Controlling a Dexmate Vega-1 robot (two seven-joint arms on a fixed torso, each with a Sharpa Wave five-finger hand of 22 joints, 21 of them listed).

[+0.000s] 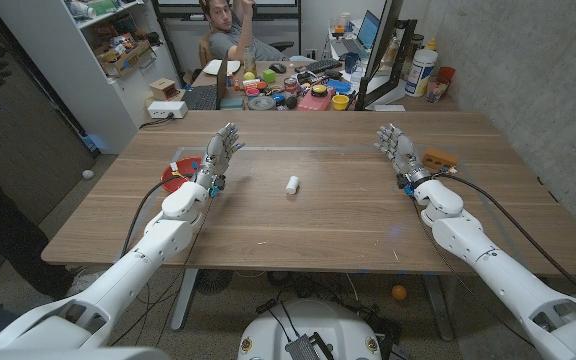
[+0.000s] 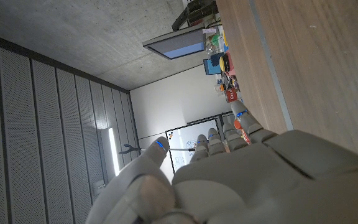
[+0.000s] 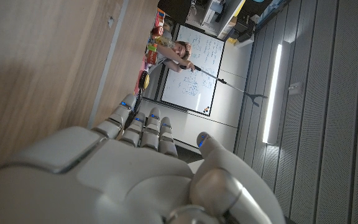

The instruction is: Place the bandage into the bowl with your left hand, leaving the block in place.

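A small white bandage roll (image 1: 292, 185) lies near the middle of the wooden table (image 1: 318, 220). A red bowl (image 1: 175, 177) sits at the table's left edge, partly hidden behind my left hand (image 1: 218, 155). That hand is open, fingers raised and apart, holding nothing, a short way left of the bandage. An orange-brown block (image 1: 439, 158) lies on the right side, just beside my right hand (image 1: 396, 148), which is also open with raised fingers. The wrist views show the back of the left hand (image 2: 241, 180) and of the right hand (image 3: 123, 174) with the tabletop (image 2: 316, 62) along one side.
A person (image 1: 230, 28) sits behind the table at a cluttered desk (image 1: 298, 90). A shelf unit (image 1: 118, 50) stands at the back left. A concrete wall (image 1: 528, 60) runs along the right.
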